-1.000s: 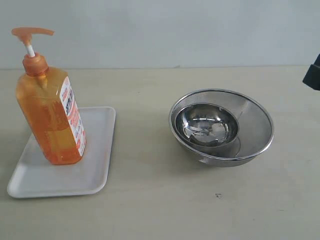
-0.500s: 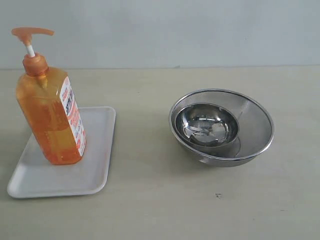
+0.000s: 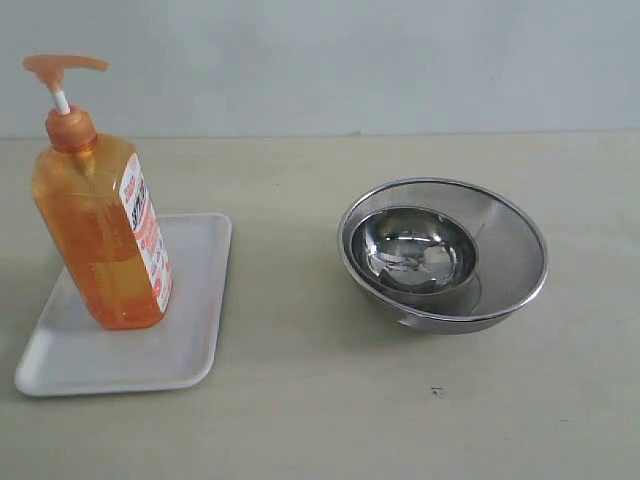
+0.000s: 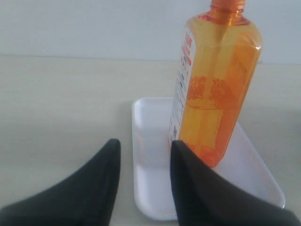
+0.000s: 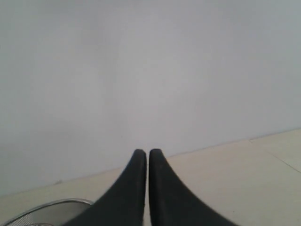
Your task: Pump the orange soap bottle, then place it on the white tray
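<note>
Left gripper (image 4: 145,143) hung low near the orange soap bottle (image 3: 100,240) standing on the white tray (image 3: 190,340), fingers (image 4: 101,179) spread, empty; right gripper (image 5: 147,153), well apart from the bottle, was pinched closed on nothing.

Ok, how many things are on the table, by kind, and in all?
Bottle: 1
Tray: 1
Steel bowls: 2, the inner bowl nested in the outer bowl
Total: 4
</note>
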Controlling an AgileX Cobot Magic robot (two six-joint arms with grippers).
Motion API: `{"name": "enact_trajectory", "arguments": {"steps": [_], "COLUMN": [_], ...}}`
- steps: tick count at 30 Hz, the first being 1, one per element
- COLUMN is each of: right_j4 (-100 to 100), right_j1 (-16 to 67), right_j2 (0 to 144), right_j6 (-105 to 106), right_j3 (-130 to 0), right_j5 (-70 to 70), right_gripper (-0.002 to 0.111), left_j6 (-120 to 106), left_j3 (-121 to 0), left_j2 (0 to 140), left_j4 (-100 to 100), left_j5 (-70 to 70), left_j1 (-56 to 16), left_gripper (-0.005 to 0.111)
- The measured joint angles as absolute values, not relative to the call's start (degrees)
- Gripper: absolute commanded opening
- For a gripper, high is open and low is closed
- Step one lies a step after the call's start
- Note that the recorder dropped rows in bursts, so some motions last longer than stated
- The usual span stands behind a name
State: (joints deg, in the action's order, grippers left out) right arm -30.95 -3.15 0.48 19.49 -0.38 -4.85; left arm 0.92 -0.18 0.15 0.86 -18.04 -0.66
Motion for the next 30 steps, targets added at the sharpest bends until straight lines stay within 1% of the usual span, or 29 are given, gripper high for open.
{"name": "enact_trajectory", "arguments": {"steps": [4,13,15,18,21,25,30], "right_j4": [-30.9,-29.8,-25.0,-12.1,-1.9,1.7,2.5], "right_j1": [-3.3,-3.3,-3.3,-3.3,-3.3,-3.3,-3.3], "right_j2": [0.4,0.4,0.4,0.4,0.4,0.4,0.4], "right_j6": [19.1,10.5,9.2,4.7,-1.2,-3.4,-3.7], "right_j3": [-0.2,-0.2,-0.2,-0.2,-0.2,-0.2,0.0], "right_j5": [-2.8,1.7,2.5,5.1,9.9,16.7,19.8], "right_gripper": [0.0,0.0,0.0,0.0,0.0,0.0,0.0], "left_j6": [0.9,0.9,0.9,0.9,0.9,0.9,0.9], "left_j3": [-0.2,-0.2,-0.2,-0.2,-0.2,-0.2,-0.2], "left_j2": [0.1,0.1,0.1,0.1,0.1,0.1,0.1], "left_j4": [0.9,0.9,0.9,0.9,0.9,0.9,0.9], "left_j5": [-18.0,-18.0,-18.0,-18.0,-18.0,-18.0,-18.0], "left_j1": [-0.7,-0.7,-0.7,-0.7,-0.7,-0.7,-0.7], "left_gripper": [0.033,0.033,0.033,0.033,0.033,0.033,0.033]}}
